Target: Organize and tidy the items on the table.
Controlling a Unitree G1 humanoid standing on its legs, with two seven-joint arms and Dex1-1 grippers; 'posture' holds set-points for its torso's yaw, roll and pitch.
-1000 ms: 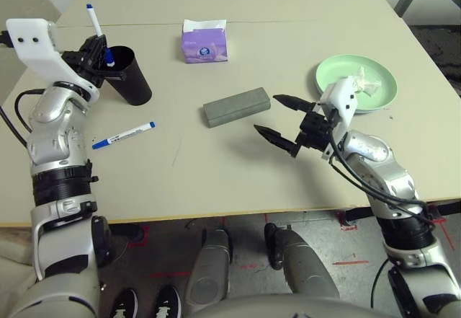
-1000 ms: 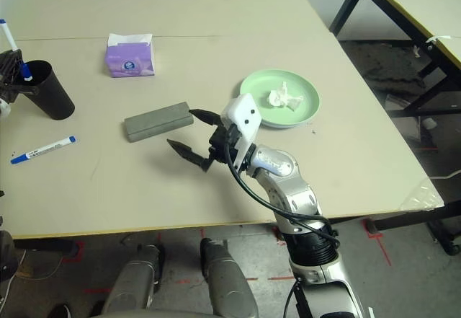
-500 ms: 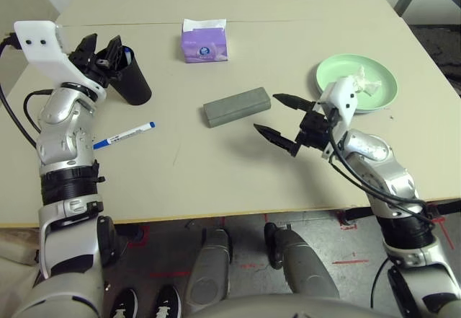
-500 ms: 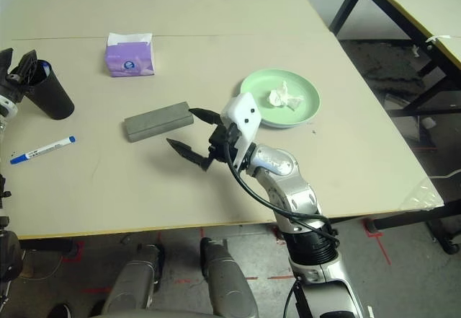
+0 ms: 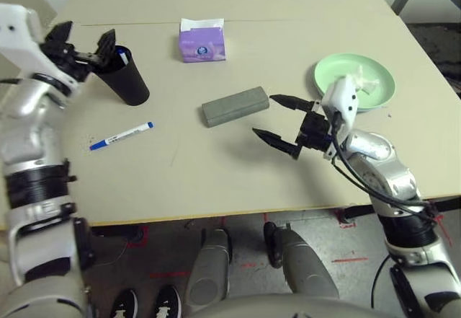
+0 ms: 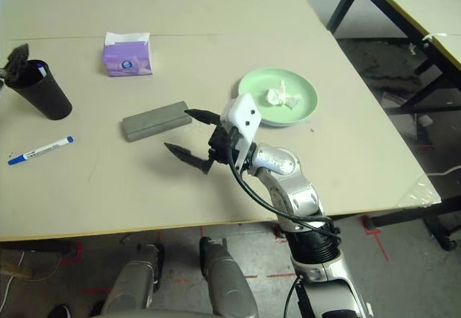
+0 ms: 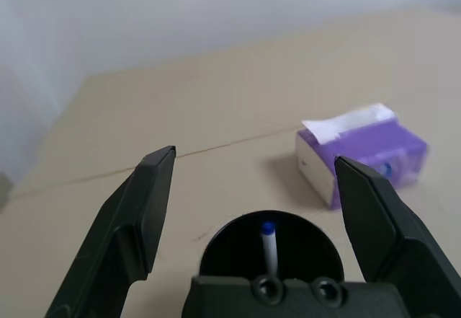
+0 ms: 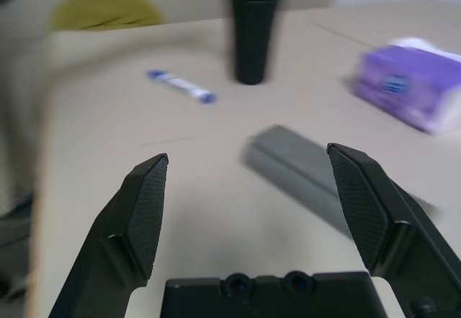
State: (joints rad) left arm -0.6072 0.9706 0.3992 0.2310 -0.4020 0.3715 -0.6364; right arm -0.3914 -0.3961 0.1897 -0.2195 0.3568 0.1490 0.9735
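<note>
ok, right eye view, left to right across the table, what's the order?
marker → cup → tissue box → glasses case → right end effector → green plate

Looks like a robotics lab: a plain beige desk [image 6: 216, 15], red tape marks [image 6: 374, 233] on the grey floor, a second black-legged desk [image 6: 403, 1] alongside.

Bare table [image 5: 216, 159] ahead of right claw [image 5: 277, 120], glasses case [image 5: 235, 106] perhaps just beyond
</note>
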